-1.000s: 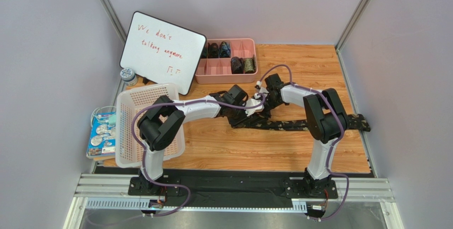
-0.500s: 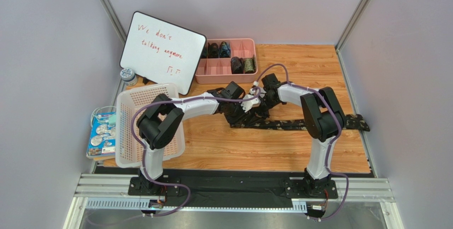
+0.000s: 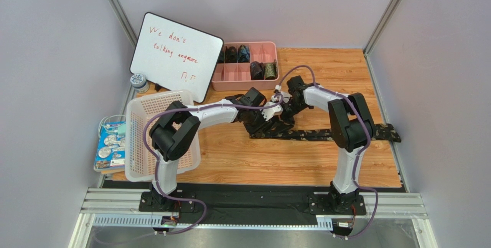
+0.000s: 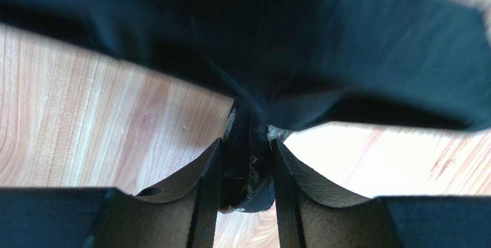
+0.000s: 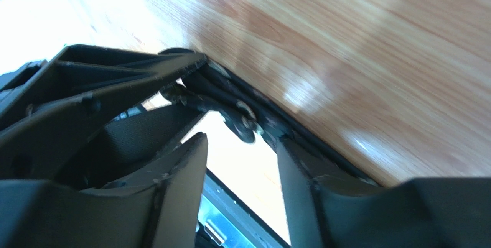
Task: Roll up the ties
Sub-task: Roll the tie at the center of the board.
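Note:
A long dark patterned tie [image 3: 334,135] lies flat across the wooden table, its wide end at the right edge. My left gripper [image 3: 266,122] is shut on the tie's left end; in the left wrist view the folded patterned fabric [image 4: 249,162] is pinched between the fingers, with more dark cloth above. My right gripper [image 3: 280,110] hovers beside the left one, just above the same end. In the right wrist view its jaws stand apart with nothing between them, and the left gripper's black fingers [image 5: 115,81] are close in front. Several rolled ties [image 3: 257,70] sit in the pink tray.
The pink divided tray [image 3: 245,79] stands at the back centre. A whiteboard [image 3: 176,53] leans at the back left. A white basket [image 3: 158,133] sits at the left, over the left arm's base. Cards [image 3: 110,144] lie off the table's left edge.
Both grippers have stayed nearly in place at the tie's left end. The tie's wide right end has stayed in place on the table.

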